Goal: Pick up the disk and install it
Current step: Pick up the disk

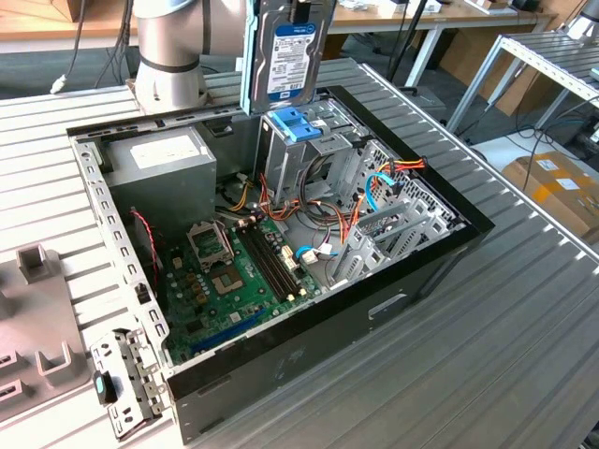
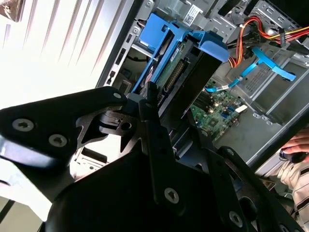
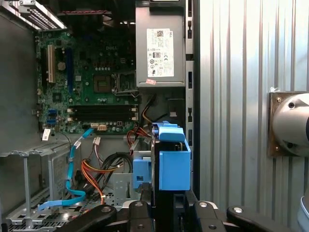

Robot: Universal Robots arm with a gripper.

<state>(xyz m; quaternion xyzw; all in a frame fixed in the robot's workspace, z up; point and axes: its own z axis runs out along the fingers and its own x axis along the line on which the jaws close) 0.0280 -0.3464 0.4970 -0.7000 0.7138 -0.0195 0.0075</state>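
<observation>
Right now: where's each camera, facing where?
Exterior view: off-arm, above the open case, looking down into it; arm base shows.
Second wrist view: on the wrist, looking along the end effector at the held disk.
First wrist view: on the wrist, looking past the disk at the motherboard; end effector shows.
Shared: all three show the disk.

Above the drive cage (image 1: pixel 314 154) the way is taken by the disk (image 1: pixel 292 51), gripped upright in the claw (image 3: pixel 168 200). The cage's top is capped by a blue bracket (image 1: pixel 292 126), loose cables (image 1: pixel 372 192) are bunched beside it, and room is left over the motherboard (image 1: pixel 234 271).
</observation>
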